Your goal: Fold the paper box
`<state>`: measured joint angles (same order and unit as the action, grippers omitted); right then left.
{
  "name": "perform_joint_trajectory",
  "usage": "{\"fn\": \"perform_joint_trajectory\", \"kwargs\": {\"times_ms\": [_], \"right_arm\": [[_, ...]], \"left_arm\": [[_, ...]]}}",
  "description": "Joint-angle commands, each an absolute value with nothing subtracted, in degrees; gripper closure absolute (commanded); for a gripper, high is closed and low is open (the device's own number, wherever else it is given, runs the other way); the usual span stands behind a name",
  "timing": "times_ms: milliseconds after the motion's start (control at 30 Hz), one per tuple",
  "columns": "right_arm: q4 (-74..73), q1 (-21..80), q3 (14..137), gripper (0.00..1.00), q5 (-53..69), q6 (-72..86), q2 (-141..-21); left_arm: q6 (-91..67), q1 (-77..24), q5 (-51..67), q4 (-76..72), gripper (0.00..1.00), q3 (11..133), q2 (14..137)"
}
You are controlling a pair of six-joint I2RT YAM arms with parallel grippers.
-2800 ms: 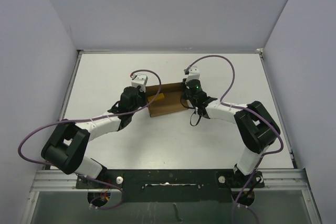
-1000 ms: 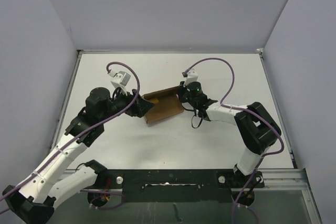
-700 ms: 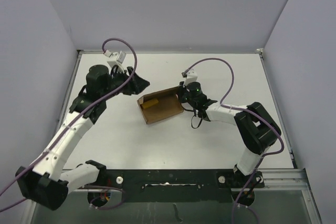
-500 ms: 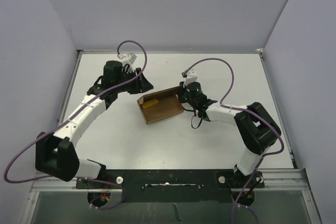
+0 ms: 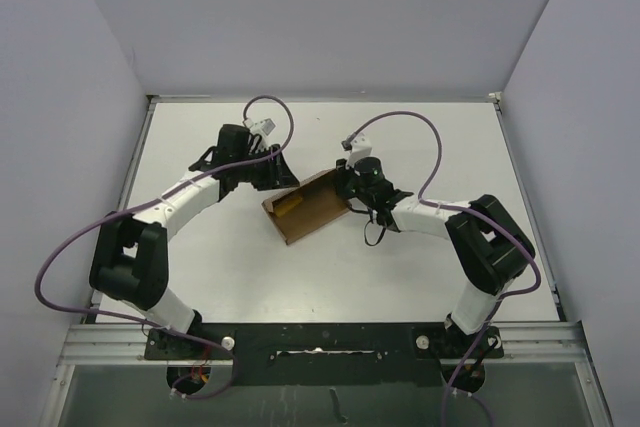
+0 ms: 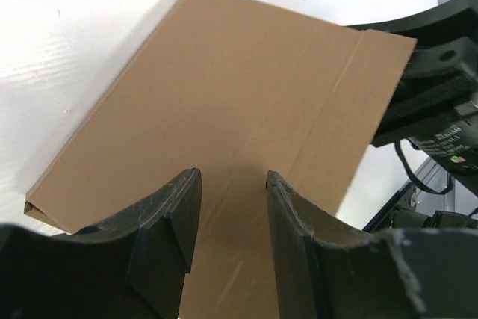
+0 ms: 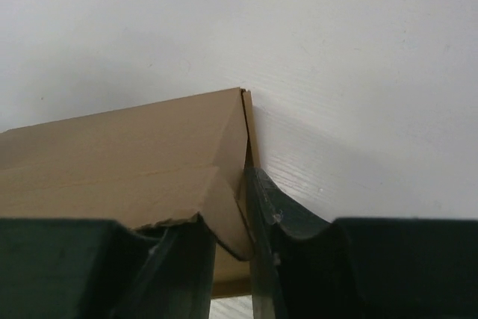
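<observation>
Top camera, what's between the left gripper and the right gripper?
The paper box lies between the left gripper and the right gripper, one end close to each. The top view shows it.

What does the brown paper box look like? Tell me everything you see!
The paper box is plain brown cardboard with creases, partly folded, one end open. It lies slanted on the white table. The right arm's fingers hug a flap at its right corner. The left arm's fingers are spread apart over its flat panel; touching is unclear.
</observation>
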<state>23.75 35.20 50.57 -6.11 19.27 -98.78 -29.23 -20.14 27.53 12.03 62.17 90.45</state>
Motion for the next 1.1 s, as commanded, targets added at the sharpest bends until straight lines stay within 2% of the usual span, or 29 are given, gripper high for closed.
{"fn": "perform_joint_trajectory", "kwargs": {"times_ms": [0,400,567,867,1033,1067], "right_arm": [[25.0,35.8,49.8,0.74,-2.9,17.0,-96.8],[21.3,34.8,50.4,0.45,4.3,10.7,-91.5],[15.9,30.5,50.7,0.38,13.2,10.1,-87.9],[5.4,22.2,47.2,0.37,34.3,-2.9,-76.2],[-2.9,19.6,54.4,0.39,49.2,-14.1,-75.1],[-4.3,20.4,56.0,0.43,49.9,-15.3,-75.6]], "left_arm": [[-27.9,-20.2,28.9,9.0,0.62,61.4,93.1],[-27.9,-20.1,28.6,8.4,0.62,60.7,95.3],[-27.9,-20.1,28.5,8.4,0.62,60.9,95.7],[-28.3,-20.5,28.4,7.1,0.63,59.8,96.0],[-27.6,-22.8,27.1,7.2,0.70,58.1,97.1],[-27.6,-23.2,27.1,7.0,0.72,57.5,97.3]]}}
